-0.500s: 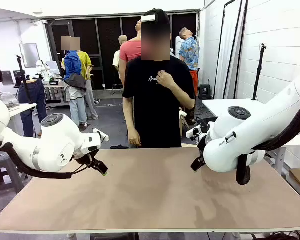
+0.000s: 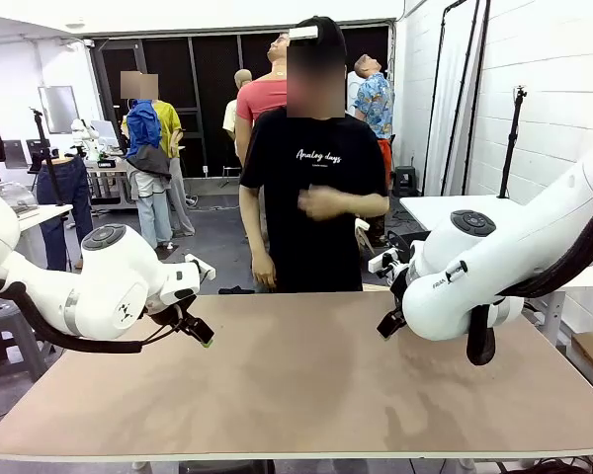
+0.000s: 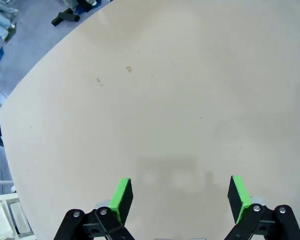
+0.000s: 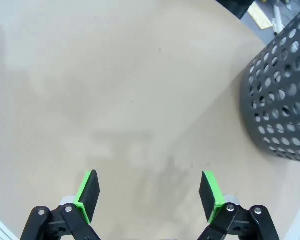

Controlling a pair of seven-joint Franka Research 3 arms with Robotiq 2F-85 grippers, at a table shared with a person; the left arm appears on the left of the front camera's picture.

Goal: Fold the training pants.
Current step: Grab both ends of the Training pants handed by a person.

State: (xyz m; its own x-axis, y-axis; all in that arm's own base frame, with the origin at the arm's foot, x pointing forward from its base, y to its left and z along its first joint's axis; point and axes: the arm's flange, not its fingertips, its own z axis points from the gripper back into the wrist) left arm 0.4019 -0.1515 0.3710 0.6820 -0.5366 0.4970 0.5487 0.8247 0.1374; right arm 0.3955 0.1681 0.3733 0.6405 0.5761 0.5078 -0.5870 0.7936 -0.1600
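Note:
The training pants are out of view. My left gripper [image 2: 200, 334] hovers over the left part of the tan table [image 2: 296, 390]. In the left wrist view the left gripper [image 3: 180, 197] is open, with bare tabletop between its green pads [image 3: 122, 196]. My right gripper [image 2: 387, 324] hangs over the table's right part. It is also open in the right wrist view, where the right gripper [image 4: 150, 195] holds nothing.
A dark perforated basket [image 4: 285, 95] stands on the table close to the right gripper. A person in a black T-shirt [image 2: 311, 197] stands at the far edge, one hand [image 2: 316, 202] held at the chest. Another table [image 2: 445, 209] lies behind on the right.
The person's raised hand has dropped from the upper chest to mid chest. Both arms have stayed still.

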